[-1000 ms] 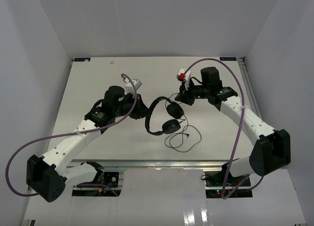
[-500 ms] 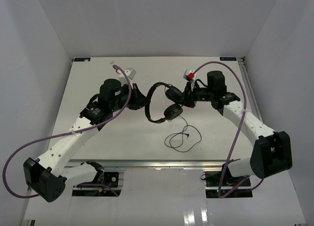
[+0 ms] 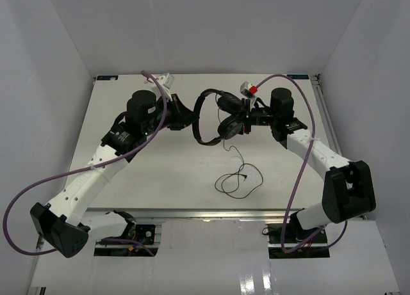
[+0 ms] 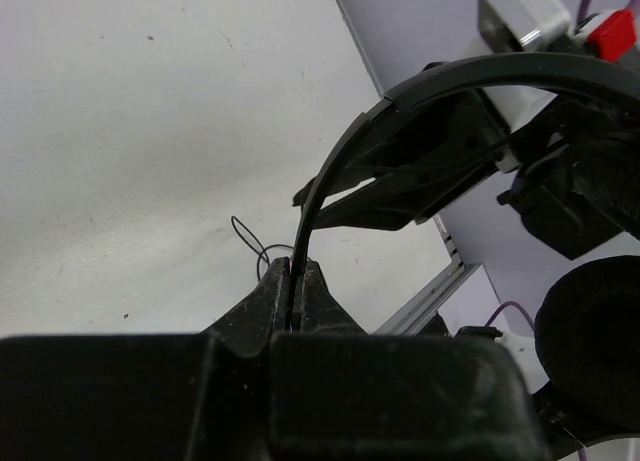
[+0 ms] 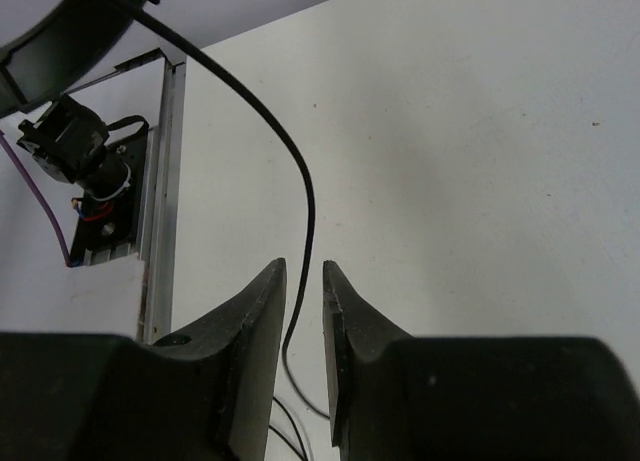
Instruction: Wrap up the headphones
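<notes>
The black headphones (image 3: 221, 125) hang in the air over the back half of the table. My left gripper (image 3: 190, 119) is shut on the thin headband (image 4: 420, 86), which is pinched edge-on between its fingertips (image 4: 318, 281). One round earcup (image 4: 592, 351) shows at the lower right of the left wrist view. My right gripper (image 5: 303, 273) sits just right of the earcups and is open by a narrow gap. The thin cord (image 5: 306, 196) passes loosely through that gap. The rest of the cord lies coiled on the table (image 3: 238, 180).
The white table (image 3: 128, 173) has a metal rail along its front edge (image 3: 211, 212) and another at the right (image 5: 160, 181). White walls close in the left, back and right sides. Thick purple cables (image 3: 38, 186) loop off both arms.
The left arm has raised the headphones and carried them toward the back of the table. The right gripper's jaws have parted from shut to a narrow gap around the cord.
</notes>
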{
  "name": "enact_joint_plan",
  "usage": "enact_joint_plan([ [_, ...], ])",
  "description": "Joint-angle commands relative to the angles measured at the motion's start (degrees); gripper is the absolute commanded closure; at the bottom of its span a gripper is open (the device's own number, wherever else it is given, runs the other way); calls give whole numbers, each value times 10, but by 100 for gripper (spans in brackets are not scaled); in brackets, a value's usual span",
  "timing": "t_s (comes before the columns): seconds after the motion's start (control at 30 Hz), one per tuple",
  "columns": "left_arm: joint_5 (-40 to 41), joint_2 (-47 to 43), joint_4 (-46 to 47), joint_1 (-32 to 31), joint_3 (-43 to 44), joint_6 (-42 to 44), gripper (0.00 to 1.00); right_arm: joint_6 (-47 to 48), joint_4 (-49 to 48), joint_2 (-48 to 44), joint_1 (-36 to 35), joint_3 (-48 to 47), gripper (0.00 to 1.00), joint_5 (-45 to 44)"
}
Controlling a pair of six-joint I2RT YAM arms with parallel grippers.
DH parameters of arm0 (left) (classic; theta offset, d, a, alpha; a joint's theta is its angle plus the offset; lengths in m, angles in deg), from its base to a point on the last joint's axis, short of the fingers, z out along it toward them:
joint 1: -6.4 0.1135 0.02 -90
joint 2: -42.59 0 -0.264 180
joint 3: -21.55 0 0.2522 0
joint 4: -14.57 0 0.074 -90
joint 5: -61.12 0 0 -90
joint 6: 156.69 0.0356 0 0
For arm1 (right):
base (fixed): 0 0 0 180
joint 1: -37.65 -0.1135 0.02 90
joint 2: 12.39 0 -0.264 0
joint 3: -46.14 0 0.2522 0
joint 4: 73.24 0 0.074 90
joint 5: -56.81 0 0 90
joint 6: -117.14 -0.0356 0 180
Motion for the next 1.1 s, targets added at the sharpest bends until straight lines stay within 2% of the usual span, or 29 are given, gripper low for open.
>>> enact_joint_plan([
  [0.0,2,-4,2,0,37,-34,100,-59,-106,24,-8,1,67,30],
  [0.13,5,-8,0,0,50,-48,100,-86,-166,46,-19,8,53,33],
  [0.33,18,-11,-20,0,76,-51,100,-107,-220,72,-35,22,43,34],
  [0.5,40,-13,-38,0,95,-53,100,-77,-223,87,-35,26,44,52],
  [0.87,132,-21,-48,0,125,-95,100,-83,-320,75,-73,138,54,99],
  [1.0,161,-14,-52,0,146,-103,100,-124,-399,93,-102,153,59,117],
  [1.07,176,-9,-70,0,170,-105,100,-155,-453,101,-114,158,65,125],
])
